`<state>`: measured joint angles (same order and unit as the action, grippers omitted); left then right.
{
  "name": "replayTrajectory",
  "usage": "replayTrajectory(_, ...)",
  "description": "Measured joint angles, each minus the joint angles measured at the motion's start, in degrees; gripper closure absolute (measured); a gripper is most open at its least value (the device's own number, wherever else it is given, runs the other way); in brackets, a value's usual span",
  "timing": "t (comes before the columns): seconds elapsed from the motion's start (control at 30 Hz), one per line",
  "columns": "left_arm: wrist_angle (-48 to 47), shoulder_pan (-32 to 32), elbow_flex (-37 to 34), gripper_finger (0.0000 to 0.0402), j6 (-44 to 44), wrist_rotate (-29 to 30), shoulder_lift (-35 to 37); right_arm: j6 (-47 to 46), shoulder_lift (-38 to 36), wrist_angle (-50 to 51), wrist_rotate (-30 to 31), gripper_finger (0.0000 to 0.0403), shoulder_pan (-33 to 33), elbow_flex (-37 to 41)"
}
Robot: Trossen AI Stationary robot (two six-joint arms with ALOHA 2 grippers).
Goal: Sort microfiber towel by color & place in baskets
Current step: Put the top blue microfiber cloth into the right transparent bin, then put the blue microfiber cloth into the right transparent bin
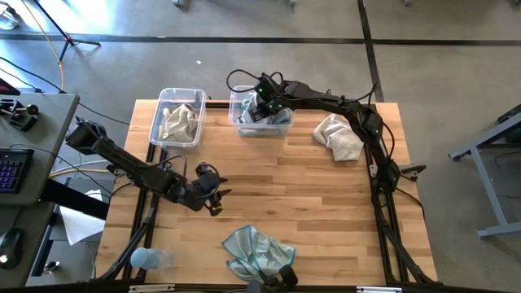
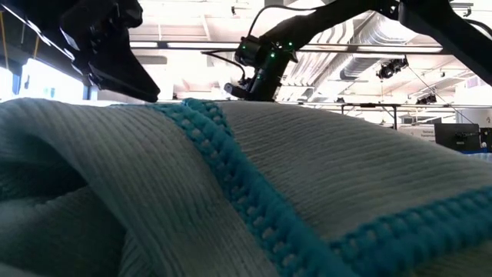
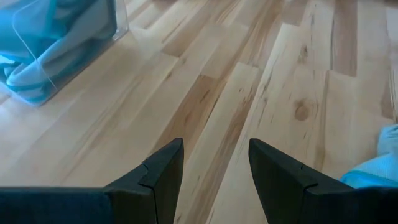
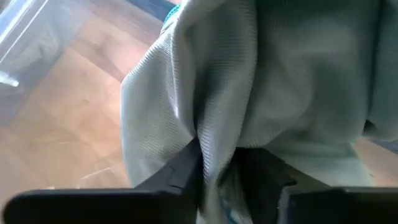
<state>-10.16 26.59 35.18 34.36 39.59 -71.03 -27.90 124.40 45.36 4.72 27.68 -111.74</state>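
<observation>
- Pale teal towel (image 1: 259,251) lies crumpled at the counter's (image 1: 285,195) near edge, right under the low camera; soft and limp, it looks best pinched at a raised fold.
- Right gripper (image 1: 262,104) hangs over the far basket (image 1: 238,124) holding teal cloths, pinching a towel (image 4: 261,81) between its fingers.
- Left gripper (image 3: 214,171), fingers spread and holding nothing, hovers mid-counter.
- Beige towels: one fills the left basket (image 1: 157,130), another (image 1: 339,137) waits at the far right.
</observation>
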Motion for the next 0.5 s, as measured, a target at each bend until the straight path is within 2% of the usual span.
replayTrajectory(0.23, 1.49, 0.00, -0.01, 0.0232, 0.05, -0.36, -0.36, 3.58, -2.38, 1.31, -1.28, 0.0244, -0.20, 0.00)
replayTrajectory(0.5, 4.59, 0.01, 0.00, 0.0232, -0.01, -0.52, -0.34, 8.85, -7.03, 6.18, 0.46, 0.0226, -2.51, -0.04)
